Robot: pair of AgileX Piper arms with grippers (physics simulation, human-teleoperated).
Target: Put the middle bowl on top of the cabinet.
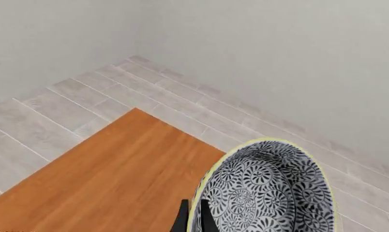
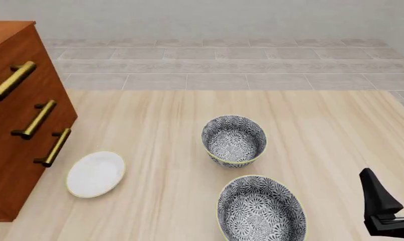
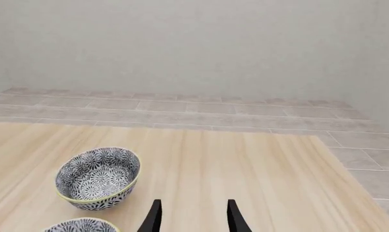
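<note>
We are gripping the middle bowl [image 1: 265,191] by its rim with our left gripper [image 1: 193,217] above the cabinet [image 1: 111,179]; our right gripper [image 3: 191,215] is hanging parted, empty.

right gripper [image 3: 192,217]: two dark fingers [image 3: 154,218] spread apart, nothing between them, over the pale wood surface [image 3: 246,169]. patterned bowl [image 3: 98,178] upright near them, a second bowl's rim [image 3: 82,225] just beside it at frame edge. grey tiled floor [image 3: 181,108] and wall beyond
</note>
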